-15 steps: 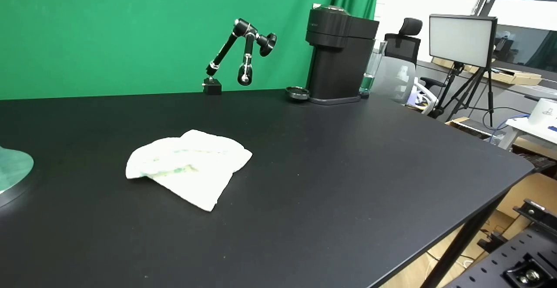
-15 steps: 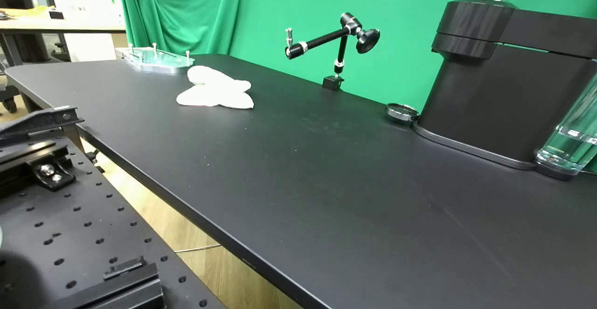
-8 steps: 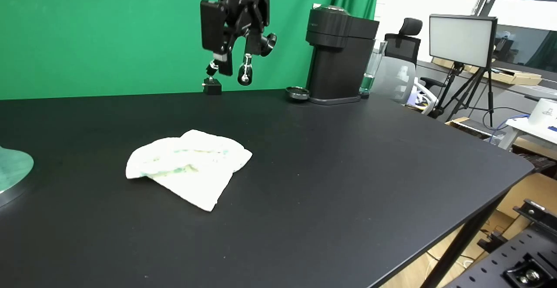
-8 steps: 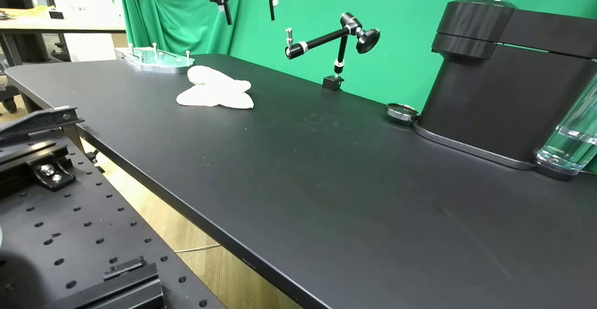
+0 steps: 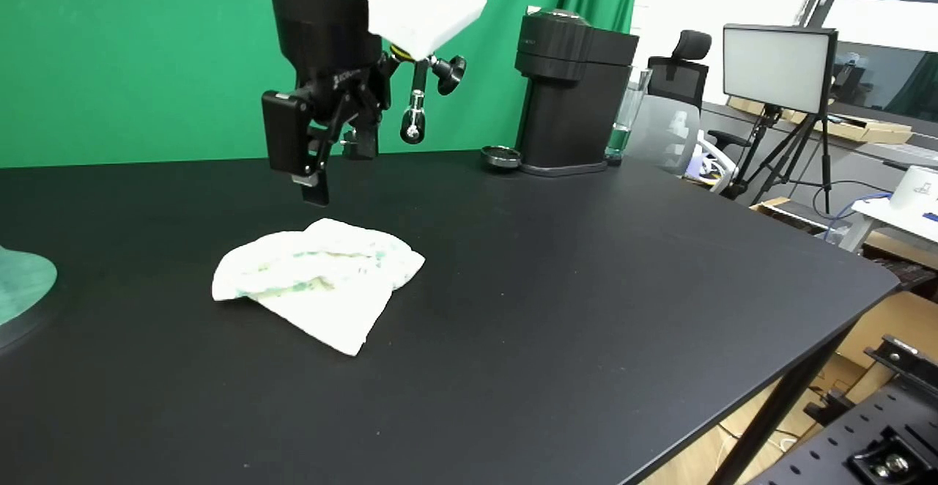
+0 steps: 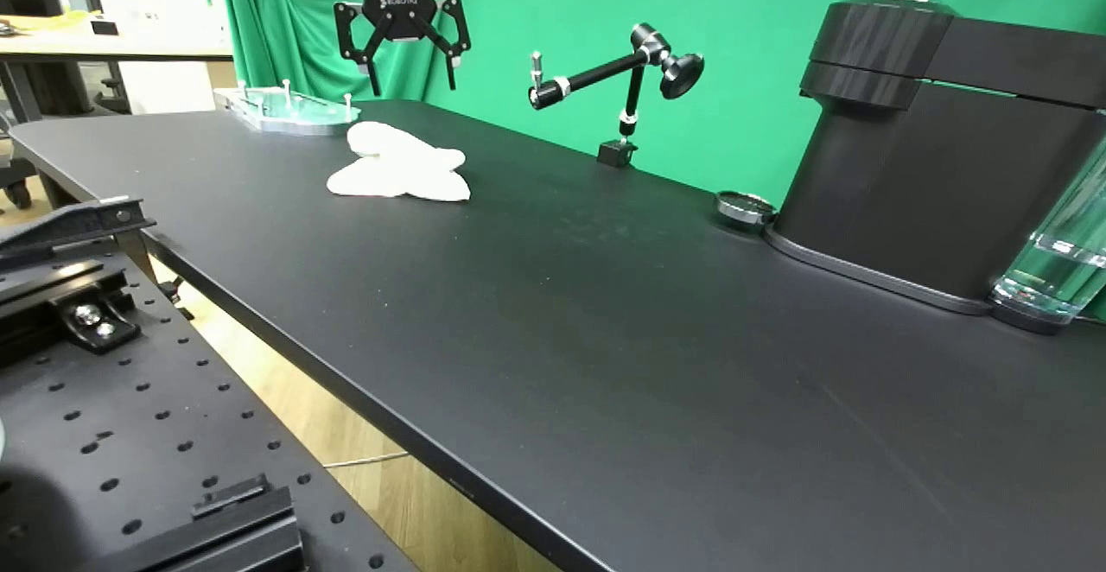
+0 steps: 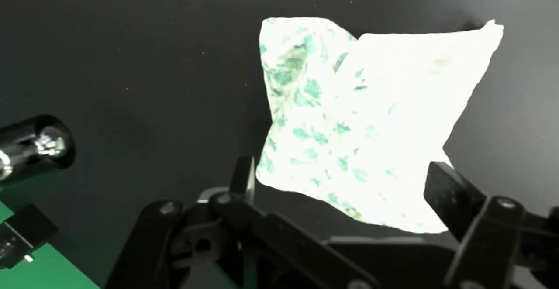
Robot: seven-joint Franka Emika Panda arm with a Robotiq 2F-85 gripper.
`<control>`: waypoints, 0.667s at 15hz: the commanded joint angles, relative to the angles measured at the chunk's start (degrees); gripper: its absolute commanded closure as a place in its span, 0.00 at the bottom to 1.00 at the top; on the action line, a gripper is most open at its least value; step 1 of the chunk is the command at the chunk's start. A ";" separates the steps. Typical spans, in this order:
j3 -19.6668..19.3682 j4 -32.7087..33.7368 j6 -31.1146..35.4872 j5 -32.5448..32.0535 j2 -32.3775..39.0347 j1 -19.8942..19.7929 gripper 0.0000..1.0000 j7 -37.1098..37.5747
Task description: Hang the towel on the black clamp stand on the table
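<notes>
Towel (image 7: 367,123) at 6 o'clock below an empty pincer (image 6: 414,86)

The towel lies bunched on the black table (image 5: 557,280), not yet hanging. From my remote seat I find it at 6 o'clock from the pincer in both exterior views, with a gap between them. In the wrist view, most of the cloth spreads between 12 and 1 o'clock from the pincer, and one corner points between 1 and 2. I see no clear long axis, so I would choose a fold and not a direction. The two jaws stand wide apart and hold nothing. I judge that I must descend first, then pinch the near edge; a thin bite could slip.

In an exterior view the clamp stand (image 6: 634,92) is at 3 o'clock from the pincer, well apart from the towel; its raised bar seems fit to carry the cloth. Farther out, what looks like a coffee machine (image 6: 916,183) stands between 3 and 4 o'clock from the stand, with a small round dish (image 6: 745,209) beside its foot. Behind hangs a green backdrop (image 6: 760,2).
</notes>
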 commanded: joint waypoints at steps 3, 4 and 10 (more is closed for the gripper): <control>-0.76 1.50 0.55 0.54 4.20 2.71 0.00 0.77; -0.92 1.72 0.62 0.55 5.03 2.93 0.00 0.71; -2.14 2.63 1.49 0.78 9.09 3.38 0.27 -0.10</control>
